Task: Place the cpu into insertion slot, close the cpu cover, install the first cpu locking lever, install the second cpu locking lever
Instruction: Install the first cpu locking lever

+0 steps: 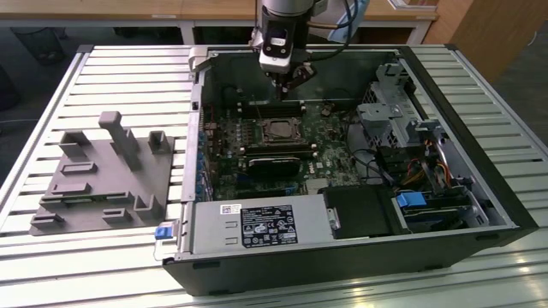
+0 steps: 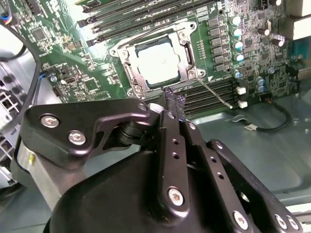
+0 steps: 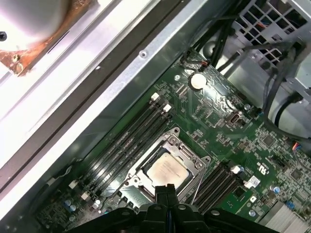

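- The pincer (image 1: 288,91) hangs over the far part of the open case (image 1: 479,212), raised above the board (image 1: 330,138). Its fingers (image 2: 171,104) are pressed together with nothing between them.
- In both wrist views the fingertips (image 3: 165,190) sit just beside one edge of the slot (image 2: 192,74). I cannot tell whether they touch it.
- The cpu (image 2: 159,63) lies flat in the slot, near the middle of the board, silvery top up.
- The cover (image 2: 187,51) is down over the cpu, whose top shows through the cover's window.
- A thin metal lever (image 2: 214,93) angles out from a corner of the slot, across the nearest memory slots (image 2: 214,99).
- A black heatsink (image 1: 274,168) sits on the board on the near side of the slot.
- The case lies on its side on the slatted desk (image 1: 128,64), toward the exterior view's right.
- A grey fixture (image 1: 102,183) stands on the desk beside the case, at the exterior view's left.
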{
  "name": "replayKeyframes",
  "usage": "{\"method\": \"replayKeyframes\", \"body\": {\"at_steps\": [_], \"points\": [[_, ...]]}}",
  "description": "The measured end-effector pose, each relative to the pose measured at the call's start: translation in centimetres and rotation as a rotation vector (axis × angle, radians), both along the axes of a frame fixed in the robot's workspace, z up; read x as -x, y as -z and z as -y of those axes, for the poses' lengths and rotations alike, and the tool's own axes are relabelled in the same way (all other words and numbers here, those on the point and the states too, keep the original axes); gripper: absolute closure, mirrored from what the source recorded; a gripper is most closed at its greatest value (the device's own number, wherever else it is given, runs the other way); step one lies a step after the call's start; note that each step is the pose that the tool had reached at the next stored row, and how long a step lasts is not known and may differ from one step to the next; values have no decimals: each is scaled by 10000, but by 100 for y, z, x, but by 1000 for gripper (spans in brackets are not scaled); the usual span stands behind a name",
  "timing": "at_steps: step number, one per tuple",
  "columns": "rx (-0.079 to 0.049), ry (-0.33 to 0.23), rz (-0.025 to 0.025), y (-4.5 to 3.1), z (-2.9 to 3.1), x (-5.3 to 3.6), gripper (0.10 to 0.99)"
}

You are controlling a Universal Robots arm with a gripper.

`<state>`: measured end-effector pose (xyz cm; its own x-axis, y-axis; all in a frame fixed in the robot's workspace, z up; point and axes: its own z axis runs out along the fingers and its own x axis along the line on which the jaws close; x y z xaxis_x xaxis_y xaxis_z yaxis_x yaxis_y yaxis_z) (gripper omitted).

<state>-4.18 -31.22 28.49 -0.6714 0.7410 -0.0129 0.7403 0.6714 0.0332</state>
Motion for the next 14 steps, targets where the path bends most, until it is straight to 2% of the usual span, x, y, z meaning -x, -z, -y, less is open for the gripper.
{"method": "replayKeyframes", "body": {"at_steps": [14], "points": [[0, -901, 2, 0, 2, 0, 980]]}}
